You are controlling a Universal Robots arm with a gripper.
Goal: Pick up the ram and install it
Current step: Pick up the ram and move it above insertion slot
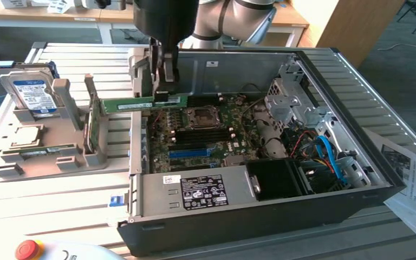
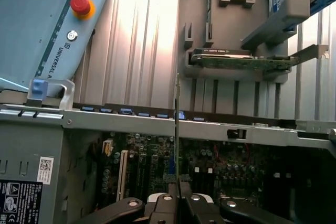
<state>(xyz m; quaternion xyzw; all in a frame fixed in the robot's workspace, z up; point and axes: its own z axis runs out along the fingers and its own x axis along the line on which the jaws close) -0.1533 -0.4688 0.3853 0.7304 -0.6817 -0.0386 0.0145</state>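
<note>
In the exterior view my gripper [image 1: 166, 95] hangs over the far-left part of the open computer case [image 1: 381, 179], shut on the ram [image 1: 139, 103]. The ram is a long green stick with a pale label, held level on its long edge and reaching out over the case wall. It hovers above the motherboard [image 1: 197, 132], apart from the slots. In the wrist view the ram [image 2: 177, 129] appears edge-on as a thin line rising from between the fingertips of my gripper [image 2: 178, 203], with the motherboard [image 2: 220, 163] behind it.
A grey parts tray [image 1: 71, 162] beside the case holds a hard drive [image 1: 31, 89], an upright green expansion card [image 1: 90, 122], a processor [image 1: 24, 135] and another ram stick [image 1: 47, 150]. A power supply [image 1: 201, 190] fills the case's near end. A red stop button [image 1: 28, 249] sits nearby.
</note>
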